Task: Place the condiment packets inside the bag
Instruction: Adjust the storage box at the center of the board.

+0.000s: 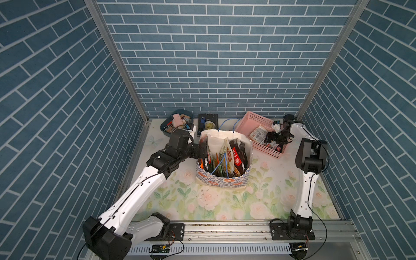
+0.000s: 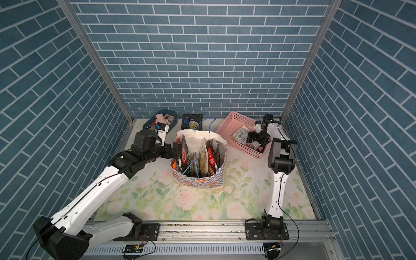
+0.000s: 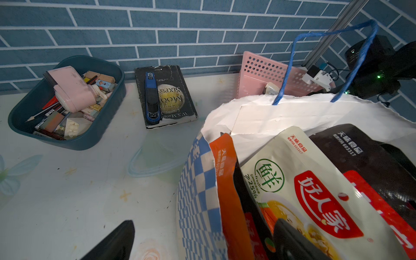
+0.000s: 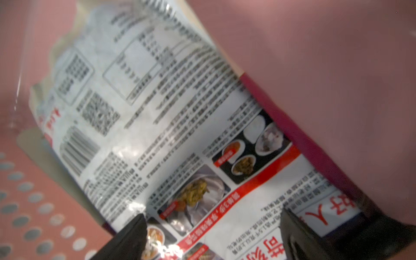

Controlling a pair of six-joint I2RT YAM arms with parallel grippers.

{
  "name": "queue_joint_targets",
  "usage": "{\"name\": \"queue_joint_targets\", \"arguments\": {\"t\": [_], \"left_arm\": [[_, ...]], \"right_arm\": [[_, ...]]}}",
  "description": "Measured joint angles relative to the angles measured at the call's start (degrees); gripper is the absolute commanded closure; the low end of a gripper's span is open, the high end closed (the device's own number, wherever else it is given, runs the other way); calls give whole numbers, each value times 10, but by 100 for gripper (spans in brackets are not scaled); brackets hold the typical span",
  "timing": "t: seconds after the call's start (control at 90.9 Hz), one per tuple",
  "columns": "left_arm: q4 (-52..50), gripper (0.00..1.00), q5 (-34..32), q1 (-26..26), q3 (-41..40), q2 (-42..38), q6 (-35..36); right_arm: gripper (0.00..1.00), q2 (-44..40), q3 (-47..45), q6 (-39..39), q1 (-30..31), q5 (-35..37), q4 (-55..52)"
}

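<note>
**Right gripper hanging open over a packet in the pink basket**

The bag is standing upright at the middle of the floral tabletop, its mouth open. Several condiment packets are standing on edge inside it, black, red-orange and one pale green-yellow. The left gripper is sitting at the bag's left rim with its jaws spread. In the left wrist view one finger is outside the checkered wall and the other is inside, against the packets. Behind and to the right of the bag, the right gripper is reaching down into the pink basket. Its jaws are released and wide apart. A white-backed packet is lying flat on the basket floor beneath it, printed side up, not gripped.
</note>
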Motion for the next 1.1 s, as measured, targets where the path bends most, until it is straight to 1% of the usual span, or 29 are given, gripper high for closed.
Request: {"name": "queue_joint_targets", "arguments": {"t": [0.132, 0.187, 0.253, 0.374, 0.528, 0.671, 0.682, 0.726, 0.759, 0.803, 0.814, 0.836, 0.847, 0.946, 1.1], "left_arm": [[0, 0, -3, 0, -3, -7, 0], [0, 0, -4, 0, -6, -10, 0], [0, 0, -5, 0, -8, -12, 0], [1, 0, -7, 0, -9, -12, 0], [1, 0, -13, 0, -9, -14, 4], [6, 0, -19, 0, -9, -24, 8], [7, 0, -19, 0, -9, -25, 8], [10, 0, -20, 0, -9, -28, 9], [12, 0, -21, 0, -9, -30, 9], [14, 0, -21, 0, -9, -32, 10], [15, 0, -21, 0, -9, -32, 10], [16, 0, -21, 0, -8, -32, 10], [17, 0, -21, 0, -8, -32, 10], [20, 0, -21, 0, -8, -32, 13], [22, 0, -21, 0, -8, -32, 18]], "right_arm": [[21, -70, -113, 10, 0, -17, 22], [26, -98, -160, 17, -1, -30, 37], [39, -127, -210, 31, -2, -51, 57], [72, -151, -260, 58, -6, -80, 100], [100, -152, -276, 98, -11, -92, 151], [100, -176, -276, 117, -12, -83, 181], [99, -178, -276, 118, -12, -82, 183], [77, -192, -276, 120, -12, -75, 189], [63, -203, -274, 122, -12, -67, 193], [48, -213, -270, 123, -12, -53, 194], [48, -215, -268, 123, -13, -50, 194], [40, -217, -263, 121, -13, -42, 194], [40, -217, -260, 120, -13, -38, 193], [28, -203, -224, 103, -15, -5, 188], [18, -145, -174, 68, -18, 26, 176]]}}
